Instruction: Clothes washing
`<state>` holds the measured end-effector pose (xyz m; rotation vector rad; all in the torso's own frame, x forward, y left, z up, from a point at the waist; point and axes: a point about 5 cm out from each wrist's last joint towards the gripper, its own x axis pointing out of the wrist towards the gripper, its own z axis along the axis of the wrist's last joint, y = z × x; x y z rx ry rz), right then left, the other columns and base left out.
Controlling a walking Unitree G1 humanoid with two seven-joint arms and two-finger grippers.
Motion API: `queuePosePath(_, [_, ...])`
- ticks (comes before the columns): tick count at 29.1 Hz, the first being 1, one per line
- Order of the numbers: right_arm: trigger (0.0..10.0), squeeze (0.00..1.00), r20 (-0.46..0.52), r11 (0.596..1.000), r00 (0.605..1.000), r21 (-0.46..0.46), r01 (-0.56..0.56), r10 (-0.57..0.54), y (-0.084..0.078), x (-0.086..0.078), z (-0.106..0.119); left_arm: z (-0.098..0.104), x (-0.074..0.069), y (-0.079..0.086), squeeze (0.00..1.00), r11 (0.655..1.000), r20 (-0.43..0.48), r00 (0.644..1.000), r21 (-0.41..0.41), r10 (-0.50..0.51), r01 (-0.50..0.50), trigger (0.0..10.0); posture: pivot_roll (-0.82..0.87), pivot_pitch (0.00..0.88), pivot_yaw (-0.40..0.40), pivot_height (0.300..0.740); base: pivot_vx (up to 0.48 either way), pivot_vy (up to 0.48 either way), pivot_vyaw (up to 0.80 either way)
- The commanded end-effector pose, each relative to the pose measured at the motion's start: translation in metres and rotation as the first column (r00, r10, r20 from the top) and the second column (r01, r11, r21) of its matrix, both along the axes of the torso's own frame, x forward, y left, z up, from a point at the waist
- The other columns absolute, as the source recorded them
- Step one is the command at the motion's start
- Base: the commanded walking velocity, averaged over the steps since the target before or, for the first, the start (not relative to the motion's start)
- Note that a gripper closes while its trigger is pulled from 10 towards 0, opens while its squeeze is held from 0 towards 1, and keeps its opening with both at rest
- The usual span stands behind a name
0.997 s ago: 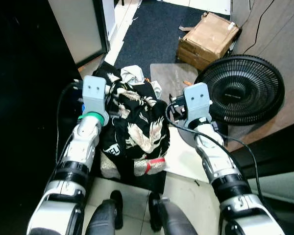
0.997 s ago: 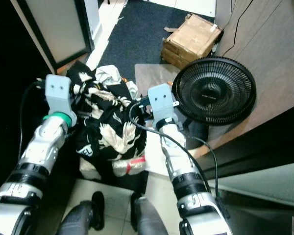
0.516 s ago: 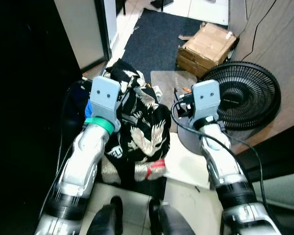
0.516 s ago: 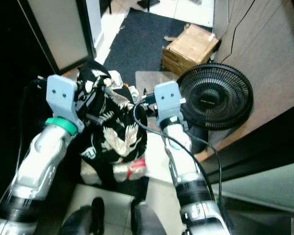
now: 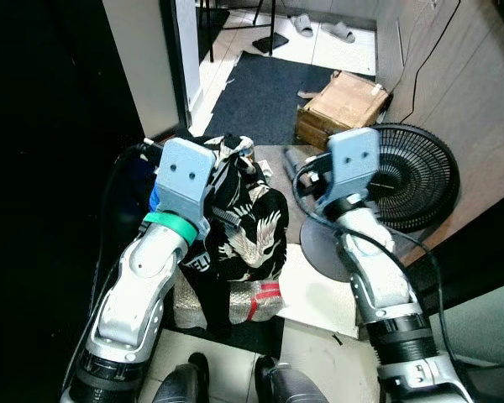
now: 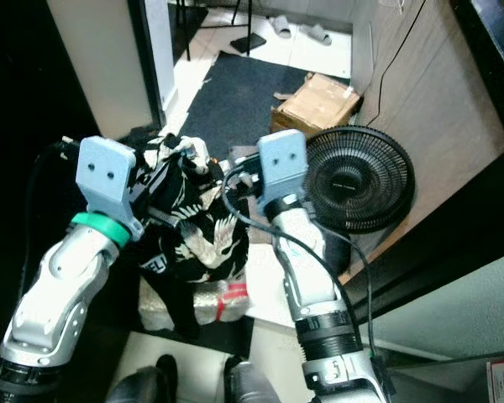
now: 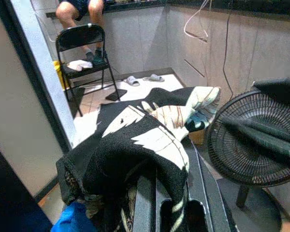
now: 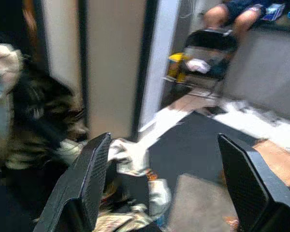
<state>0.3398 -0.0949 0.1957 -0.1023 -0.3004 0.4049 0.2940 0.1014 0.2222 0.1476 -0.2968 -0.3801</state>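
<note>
Here the left gripper [image 7: 171,212] holds a black garment with white crane print [image 5: 244,227]. Its two fingers are closed on a fold of the cloth, which drapes over them in the left wrist view, so the garment hangs from the gripper above the rest of the laundry pile [image 5: 223,294]. The pile sits on the floor close in front of the robot's feet, at about 6 o'clock in the head views, and the lifted garment is near the centre, between the two arms. It is probably held this high so that it comes free from the other pieces.

The right gripper [image 8: 164,193] is at about 1 o'clock from the garment. Its fingers stand wide apart and hold nothing; it seems ready to help with the loose cloth.

A black floor fan [image 5: 412,176] stands at 3 o'clock, very near the right arm, and a cardboard box [image 5: 343,99] lies at 1 o'clock on the dark mat [image 5: 256,92]. A person sits behind a folding chair [image 7: 84,46] far off. The fan could catch the hanging cloth.
</note>
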Motion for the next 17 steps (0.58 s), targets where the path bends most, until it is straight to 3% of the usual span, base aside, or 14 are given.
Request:
queuePosePath(1, [10.0,0.0,-0.132,0.987,0.978,0.009,-0.161,0.161,0.012,-0.004,-0.022,0.0,-0.002,-0.004,0.0,1.0,-0.022,1.0,-0.009,-0.004,0.004,10.0,-0.02,0.075,0.027,0.74,0.0,0.0,0.0])
queuePosePath(5, [10.0,0.0,-0.239,0.954,0.924,0.029,-0.299,0.298,0.023,-0.007,-0.04,0.003,-0.002,-0.007,0.0,1.0,-0.021,1.0,-0.027,-0.001,0.001,10.0,-0.02,0.074,0.019,0.74,0.0,0.0,0.0])
queuePosePath(7, [10.0,0.0,-0.268,0.949,0.915,-0.001,-0.314,0.303,0.024,-0.007,-0.048,0.005,-0.002,-0.008,0.0,0.999,-0.016,1.0,-0.032,-0.001,0.0,10.0,-0.02,0.077,0.013,0.74,0.0,0.0,0.0])
queuePosePath(10, [10.0,0.0,-0.326,0.903,0.88,-0.138,-0.407,0.347,0.03,-0.012,-0.07,0.01,0.0,-0.008,0.0,0.999,-0.007,1.0,-0.049,0.005,-0.005,10.0,-0.01,0.081,0.01,0.74,0.0,0.0,0.0])
queuePosePath(17, [10.0,0.0,-0.317,0.875,0.858,-0.139,-0.463,0.404,0.04,-0.014,-0.066,0.01,0.0,-0.007,0.0,0.999,-0.007,1.0,-0.049,0.01,-0.01,10.0,0.0,0.088,0.005,0.74,0.0,0.0,0.0])
